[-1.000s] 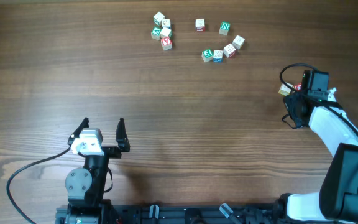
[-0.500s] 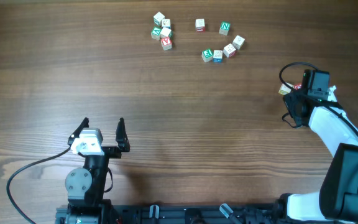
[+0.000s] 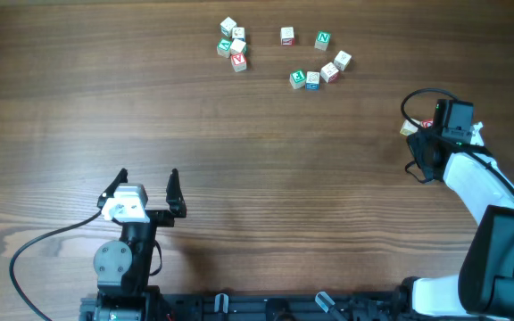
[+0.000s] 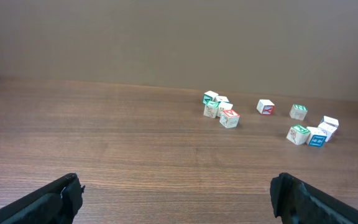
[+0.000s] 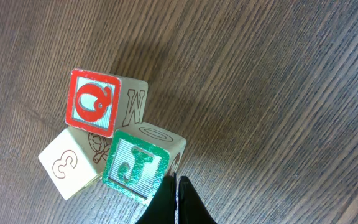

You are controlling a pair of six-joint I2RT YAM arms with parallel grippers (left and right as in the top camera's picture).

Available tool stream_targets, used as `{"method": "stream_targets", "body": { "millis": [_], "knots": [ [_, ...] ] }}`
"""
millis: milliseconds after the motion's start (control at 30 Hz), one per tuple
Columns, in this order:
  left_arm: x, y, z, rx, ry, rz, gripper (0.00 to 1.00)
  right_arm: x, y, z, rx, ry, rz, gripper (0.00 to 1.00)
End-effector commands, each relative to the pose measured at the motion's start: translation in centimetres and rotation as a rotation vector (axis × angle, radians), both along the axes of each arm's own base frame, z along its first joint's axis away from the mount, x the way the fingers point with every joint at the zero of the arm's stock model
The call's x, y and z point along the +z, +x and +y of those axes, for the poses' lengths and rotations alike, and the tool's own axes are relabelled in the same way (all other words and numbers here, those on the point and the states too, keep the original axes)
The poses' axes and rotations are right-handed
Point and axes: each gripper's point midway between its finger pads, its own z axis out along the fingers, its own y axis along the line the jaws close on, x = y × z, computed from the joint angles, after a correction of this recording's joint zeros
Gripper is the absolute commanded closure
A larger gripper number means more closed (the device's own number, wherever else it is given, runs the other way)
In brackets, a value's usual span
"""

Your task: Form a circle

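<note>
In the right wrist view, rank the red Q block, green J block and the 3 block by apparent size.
Largest: green J block and red Q block, alike, so unranked.
Smallest: 3 block, partly hidden.

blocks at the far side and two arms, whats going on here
The arms are meant to arrange blocks into a circle. Most lie in a loose, gappy ring at the far side of the table. The right claw, shut, has its tips beside a J block in a clump of three off to the right. The left claw sits open, away from everything.
</note>
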Motion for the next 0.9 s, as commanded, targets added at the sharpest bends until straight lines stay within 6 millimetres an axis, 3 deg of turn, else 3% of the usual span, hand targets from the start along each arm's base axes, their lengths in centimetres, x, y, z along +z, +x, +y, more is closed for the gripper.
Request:
{"method": "stream_targets", "body": {
  "millis": [0,100,200,300,400,433,567,667,767,867],
  "knots": [
    [-0.1,0.0,-0.4,-0.020,-0.008,-0.001,0.00,-0.7,-0.3,0.2,0.018,0.004,0.021,0.96],
    [-0.1,0.0,-0.4,-0.020,-0.008,-0.001,0.00,-0.9,-1.2,0.2,-0.037,0.025,0.048,0.96],
    [-0.1,0.0,-0.4,-0.020,-0.008,-0.001,0.00,1.2,-3.1,-0.8,-0.136,-0.017,0.056,0.96],
    [-0.1,0.0,-0.4,-0.020,-0.008,-0.001,0.00,6.0,-2.9,-1.8,-0.111,-0.102,-0.045,0.96],
    [-0.1,0.0,-0.4,-0.020,-0.008,-0.001,0.00,13.4,-1.2,-2.6,0.036,-0.270,-0.229,0.96],
    [-0.1,0.0,-0.4,-0.020,-0.008,-0.001,0.00,14.5,-1.2,-2.7,0.045,-0.287,-0.257,0.95],
    [-0.1,0.0,-0.4,-0.020,-0.008,-0.001,0.00,15.2,0.3,-2.8,0.082,-0.301,-0.312,0.96],
    [-0.1,0.0,-0.4,-0.020,-0.008,-0.001,0.00,16.5,4.5,-0.5,0.410,-0.388,-0.407,0.96],
    [-0.1,0.0,-0.4,-0.020,-0.008,-0.001,0.00,14.1,6.5,-1.5,0.339,-0.367,-0.401,0.95],
    [-0.1,0.0,-0.4,-0.020,-0.008,-0.001,0.00,10.9,9.4,0.4,0.464,-0.292,-0.432,0.95]
  ]
}}
